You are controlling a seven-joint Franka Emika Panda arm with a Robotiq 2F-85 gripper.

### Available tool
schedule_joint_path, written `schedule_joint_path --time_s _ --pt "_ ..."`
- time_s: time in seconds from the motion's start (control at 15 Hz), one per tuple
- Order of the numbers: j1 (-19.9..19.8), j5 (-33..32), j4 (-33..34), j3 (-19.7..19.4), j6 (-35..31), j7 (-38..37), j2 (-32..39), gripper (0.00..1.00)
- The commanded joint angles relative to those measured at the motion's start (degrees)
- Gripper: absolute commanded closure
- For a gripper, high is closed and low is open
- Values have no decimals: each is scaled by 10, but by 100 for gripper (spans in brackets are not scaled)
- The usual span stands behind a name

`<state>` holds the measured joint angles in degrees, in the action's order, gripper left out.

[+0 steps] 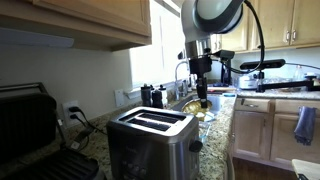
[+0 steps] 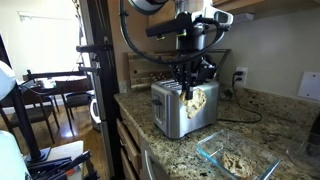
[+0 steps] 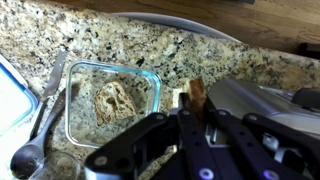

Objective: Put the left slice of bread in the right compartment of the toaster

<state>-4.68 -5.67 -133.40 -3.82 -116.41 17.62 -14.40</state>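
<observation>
The brushed-steel toaster (image 1: 150, 135) with a black two-slot top stands on the granite counter; it shows in both exterior views (image 2: 178, 112) and at the right of the wrist view (image 3: 262, 100). My gripper (image 2: 191, 82) is shut on a slice of bread (image 2: 199, 100), which hangs upright at the toaster's far end, beside its top edge. In the wrist view the held slice (image 3: 197, 91) sticks out between the fingers (image 3: 192, 108). In an exterior view the gripper (image 1: 203, 82) is beyond the toaster. A second slice (image 3: 114, 98) lies in a glass dish (image 3: 150, 82).
The glass dish (image 2: 236, 160) sits on the counter in front of the toaster. A metal spoon (image 3: 40, 125) lies beside the dish. A black contact grill (image 1: 30, 130) stands next to the toaster. A sink and faucet (image 1: 180, 75) are behind, with cabinets overhead.
</observation>
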Motion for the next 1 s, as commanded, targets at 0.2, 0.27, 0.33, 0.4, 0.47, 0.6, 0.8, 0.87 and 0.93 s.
schedule_joint_path --time_s 0.2,0.27,0.33,0.4,0.47,0.6,0.8,0.87,0.93 --pt "12 -14 -47 7 -18 -25 -68 95" --pt "13 -14 -48 7 -18 -27 -71 95" --pt "14 -14 -47 7 -19 -28 -72 95" --pt "15 -15 -48 8 -19 -31 -76 95" --pt "16 -15 -48 9 -18 -33 -78 95" --pt "17 -15 -49 10 -18 -36 -85 95" --pt "18 -15 -47 13 -19 -39 -90 95" --pt "18 -16 -46 13 -20 -41 -90 95" --pt "18 -16 -44 14 -21 -41 -91 95"
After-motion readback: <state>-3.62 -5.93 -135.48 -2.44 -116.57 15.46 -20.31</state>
